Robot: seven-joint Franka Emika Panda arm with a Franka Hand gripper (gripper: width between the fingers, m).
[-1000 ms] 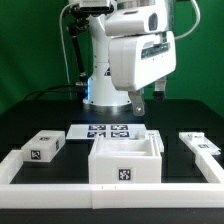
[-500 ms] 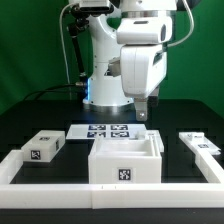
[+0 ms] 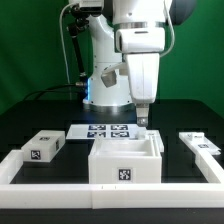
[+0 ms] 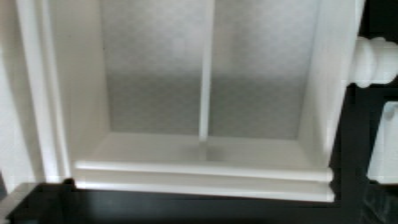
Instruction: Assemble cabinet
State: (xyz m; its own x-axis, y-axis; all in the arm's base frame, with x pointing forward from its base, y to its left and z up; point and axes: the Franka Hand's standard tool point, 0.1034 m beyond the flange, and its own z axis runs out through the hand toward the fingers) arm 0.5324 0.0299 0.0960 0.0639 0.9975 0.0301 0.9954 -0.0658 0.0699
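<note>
The cabinet body (image 3: 125,160), an open white box with a tag on its front, stands at the front middle of the black table. It fills the wrist view (image 4: 205,100), seen from above, with a thin seam down its inner floor. A loose white tagged panel (image 3: 45,147) lies at the exterior view's left and another (image 3: 200,146) at its right. My gripper (image 3: 143,118) hangs pointing down just above the box's back right corner. It holds nothing and its jaws look open. The fingertips show at the wrist view's bottom corners.
The marker board (image 3: 105,131) lies flat behind the box. A long white border rail (image 3: 110,195) runs along the table's front. The robot's base (image 3: 100,90) stands at the back. A ribbed white part (image 4: 372,65) shows at the wrist view's edge.
The wrist has turned, so the gripper now shows edge-on, and the hand has shifted toward the exterior view's left and lower over the box. The parts have not moved.
</note>
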